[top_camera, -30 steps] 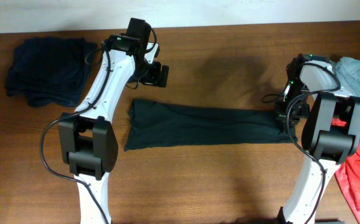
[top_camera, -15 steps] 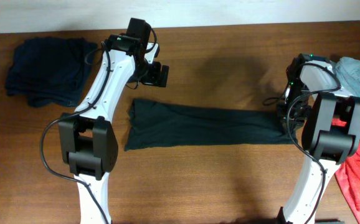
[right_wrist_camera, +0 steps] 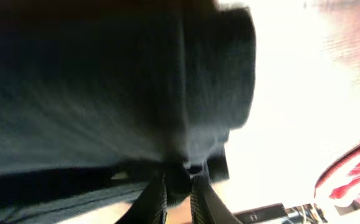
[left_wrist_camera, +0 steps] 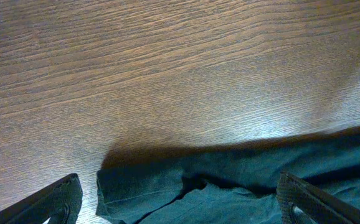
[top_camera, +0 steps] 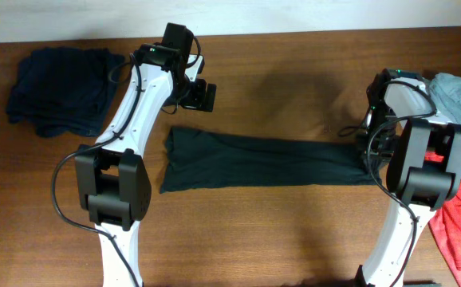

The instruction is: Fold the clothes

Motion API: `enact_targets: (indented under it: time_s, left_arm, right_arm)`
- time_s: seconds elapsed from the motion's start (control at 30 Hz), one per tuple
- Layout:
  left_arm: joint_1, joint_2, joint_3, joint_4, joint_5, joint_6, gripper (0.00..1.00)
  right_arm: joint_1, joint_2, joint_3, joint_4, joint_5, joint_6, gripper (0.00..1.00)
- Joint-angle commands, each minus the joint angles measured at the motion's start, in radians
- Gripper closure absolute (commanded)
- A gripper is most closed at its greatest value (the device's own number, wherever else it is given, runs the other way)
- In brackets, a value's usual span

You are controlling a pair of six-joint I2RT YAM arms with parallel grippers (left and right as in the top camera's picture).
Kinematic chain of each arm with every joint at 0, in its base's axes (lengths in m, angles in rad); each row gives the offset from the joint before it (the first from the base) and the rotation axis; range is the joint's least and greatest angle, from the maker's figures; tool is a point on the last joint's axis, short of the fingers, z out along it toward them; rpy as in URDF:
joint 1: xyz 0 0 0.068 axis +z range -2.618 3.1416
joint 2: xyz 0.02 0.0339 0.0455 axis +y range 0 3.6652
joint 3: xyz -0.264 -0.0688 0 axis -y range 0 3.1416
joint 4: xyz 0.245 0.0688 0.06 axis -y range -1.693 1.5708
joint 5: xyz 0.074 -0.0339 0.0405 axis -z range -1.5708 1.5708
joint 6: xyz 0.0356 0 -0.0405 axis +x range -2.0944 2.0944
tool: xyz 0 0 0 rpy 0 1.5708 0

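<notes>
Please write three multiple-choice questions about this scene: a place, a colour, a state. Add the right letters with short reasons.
1. Where is the navy pile?
A. at the table's left end
B. in a basket
C. on a chair

2. What colour is the long garment?
A. red
B. dark green
C. white

3. How are the right fingers?
A. wide open
B. slightly open at the long garment's end
C. shut on a bottle

Key: 1 A, overhead shows it far left; 2 B, its cloth is dark green; 3 B, the right wrist view shows a small gap between them.
</notes>
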Motion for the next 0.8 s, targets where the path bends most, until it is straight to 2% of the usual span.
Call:
enact_targets:
  time_s: [0.0, 0.1, 0.2, 0.37, 0.63, 0.77]
  left_arm:
    - [0.003, -0.013, -0.004, 0.002, 0.004, 0.001, 0.01]
    - [0.003, -0.013, -0.004, 0.002, 0.004, 0.001, 0.01]
    - [0.003, -0.013, -0.004, 0.002, 0.004, 0.001, 0.01]
    - [0.003, -0.013, -0.004, 0.002, 0.004, 0.001, 0.01]
    - [0.003, -0.013, -0.004, 0.002, 0.004, 0.001, 0.01]
    - [0.003, -0.013, -0.004, 0.002, 0.004, 0.001, 0.01]
  right_arm:
    - [-0.008, -0.035, -0.008, -0.031, 0.021, 0.001, 0.74]
    - [-0.008, -0.035, -0.008, -0.056, 0.021, 0.001, 0.60]
    - [-0.009, -0.035, -0.007, -0.054, 0.024, 0.001, 0.59]
    - [-0.008, -0.036, 0.050, -0.046, 0.045, 0.008, 0.72]
    - [-0.006, -0.045, 0.387, -0.169, 0.043, 0.008, 0.72]
    - [-0.005, -0.045, 0.453, -0.190, -0.083, 0.003, 0.71]
